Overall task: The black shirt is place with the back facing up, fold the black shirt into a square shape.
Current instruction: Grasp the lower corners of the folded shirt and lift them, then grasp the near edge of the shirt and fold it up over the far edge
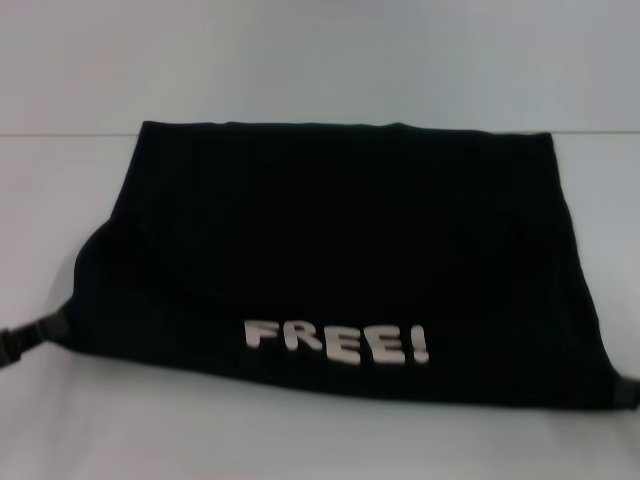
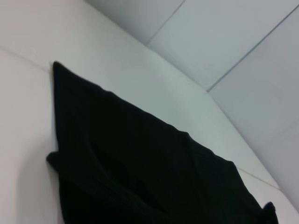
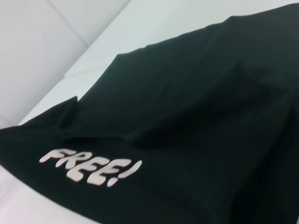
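We are seeing only a sliver of the left gripper (image 1: 22,340) in the head view, poking out at about 8 o'clock from under the near left corner of the black shirt (image 1: 340,250); it is clenched on the fabric. The right gripper (image 1: 630,390) is showing as a dark tip at about 4 o'clock, holding the shirt's near right corner, and it is likewise clenched.

Between them the shirt's near edge is held up, still being folded, while its far part is lying on the white table (image 1: 300,440) with a straight far edge toward 12 o'clock. Its near part is carrying the white lettering "FREE!" (image 1: 338,343), sitting toward 6 o'clock.

In the right wrist view we are looking across the shirt (image 3: 187,107) with the lettering (image 3: 91,168) near its edge. The left wrist view is showing plain black fabric (image 2: 140,163) partly raised off the table (image 2: 28,116).
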Robot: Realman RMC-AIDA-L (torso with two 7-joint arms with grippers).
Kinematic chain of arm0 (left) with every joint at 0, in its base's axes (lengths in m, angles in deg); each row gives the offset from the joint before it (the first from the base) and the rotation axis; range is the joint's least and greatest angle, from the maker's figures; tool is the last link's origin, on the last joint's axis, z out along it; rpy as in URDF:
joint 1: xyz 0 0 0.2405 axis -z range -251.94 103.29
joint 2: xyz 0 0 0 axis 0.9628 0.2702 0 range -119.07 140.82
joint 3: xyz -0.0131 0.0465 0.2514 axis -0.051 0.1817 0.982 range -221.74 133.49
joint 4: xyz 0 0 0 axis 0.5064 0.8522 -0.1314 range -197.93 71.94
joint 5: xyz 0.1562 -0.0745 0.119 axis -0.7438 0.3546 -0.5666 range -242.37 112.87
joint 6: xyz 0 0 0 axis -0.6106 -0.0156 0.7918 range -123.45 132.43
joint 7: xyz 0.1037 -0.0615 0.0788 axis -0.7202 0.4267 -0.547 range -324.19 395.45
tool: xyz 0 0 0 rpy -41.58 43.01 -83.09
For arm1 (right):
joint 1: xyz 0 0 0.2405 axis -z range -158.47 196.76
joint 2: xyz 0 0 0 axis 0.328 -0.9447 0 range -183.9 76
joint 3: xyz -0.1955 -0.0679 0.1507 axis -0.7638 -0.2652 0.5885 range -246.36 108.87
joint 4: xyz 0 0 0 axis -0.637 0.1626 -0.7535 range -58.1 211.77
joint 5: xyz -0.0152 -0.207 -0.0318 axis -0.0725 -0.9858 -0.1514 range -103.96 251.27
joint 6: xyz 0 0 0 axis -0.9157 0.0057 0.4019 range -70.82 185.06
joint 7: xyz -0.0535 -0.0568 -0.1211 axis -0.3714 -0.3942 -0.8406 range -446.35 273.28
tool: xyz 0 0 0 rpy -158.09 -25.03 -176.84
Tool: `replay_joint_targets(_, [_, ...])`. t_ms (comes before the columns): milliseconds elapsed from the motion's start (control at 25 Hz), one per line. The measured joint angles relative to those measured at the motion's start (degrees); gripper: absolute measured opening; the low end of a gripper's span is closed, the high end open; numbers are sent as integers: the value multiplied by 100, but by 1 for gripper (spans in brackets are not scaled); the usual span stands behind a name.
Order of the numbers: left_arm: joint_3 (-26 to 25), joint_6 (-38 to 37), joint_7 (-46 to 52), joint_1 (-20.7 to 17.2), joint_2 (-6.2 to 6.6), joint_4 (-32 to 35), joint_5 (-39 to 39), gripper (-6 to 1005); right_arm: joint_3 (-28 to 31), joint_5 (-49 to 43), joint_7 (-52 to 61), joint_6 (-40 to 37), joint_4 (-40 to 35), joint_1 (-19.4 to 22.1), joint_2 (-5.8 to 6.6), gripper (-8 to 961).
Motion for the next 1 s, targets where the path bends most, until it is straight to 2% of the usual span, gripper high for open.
replay_joint_targets(400, [-441,-1284,-304,-240,19,105,-1058,-1,106,-170,-390,-809,-229,710,81,19])
replay_joint_targets(560, [-543,-1814,-409,-361,12,174,-1316,0,131,-409,-382,-1032,-284,789,128,22])
replay_joint_targets(720, [-618,-2038,-381,-383,4,252,-1311,0,201,-521,-350,-1217,-291,720,227,24])
replay_joint_targets(840, [-928,-1947,-268,-97,93,167,-1271,0,610,-520,-356,-1201,-295,489,297,26])
replay_joint_targets(1000, [-1115,-1407,-19,619,324,-170,-1259,0,1099,-517,-361,-975,-301,55,348,28])
